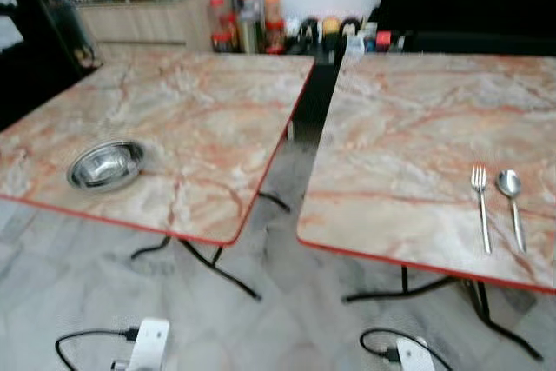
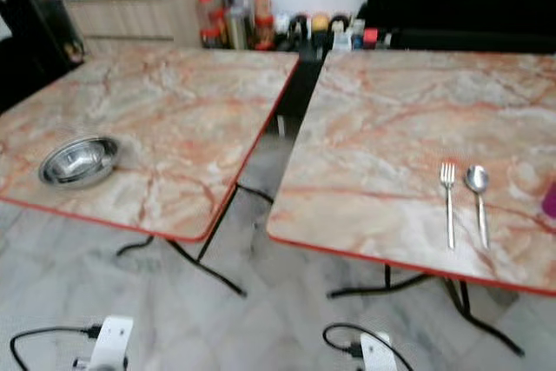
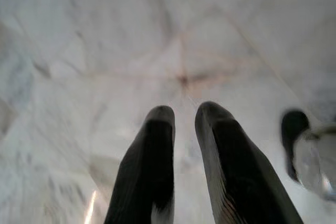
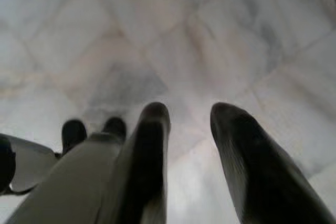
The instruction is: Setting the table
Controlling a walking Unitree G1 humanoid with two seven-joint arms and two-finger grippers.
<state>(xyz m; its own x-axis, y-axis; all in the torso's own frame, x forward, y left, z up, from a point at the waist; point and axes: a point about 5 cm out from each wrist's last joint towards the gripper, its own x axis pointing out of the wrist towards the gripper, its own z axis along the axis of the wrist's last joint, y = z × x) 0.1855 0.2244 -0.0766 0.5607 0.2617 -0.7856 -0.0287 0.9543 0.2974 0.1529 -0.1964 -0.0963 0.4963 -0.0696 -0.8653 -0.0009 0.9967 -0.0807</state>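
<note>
A steel bowl (image 1: pixel 106 164) sits near the front left corner of the left marble table (image 1: pixel 200 102). On the right marble table (image 1: pixel 417 128), a fork (image 1: pixel 480 206) and a spoon (image 1: pixel 512 202) lie side by side close to the front edge. Both arms hang low in front of the tables. My left gripper (image 3: pixel 184 111) points at the tiled floor with a narrow gap between its fingers and nothing in it. My right gripper (image 4: pixel 189 111) also faces the floor, its fingers wider apart and empty.
A gap with pale marble floor (image 1: pixel 287 258) runs between the two tables, whose black folding legs (image 1: pixel 217 262) stick out beneath. Jars and bottles (image 1: pixel 261 15) line a counter behind. A small purple object (image 2: pixel 550 200) shows on the right table.
</note>
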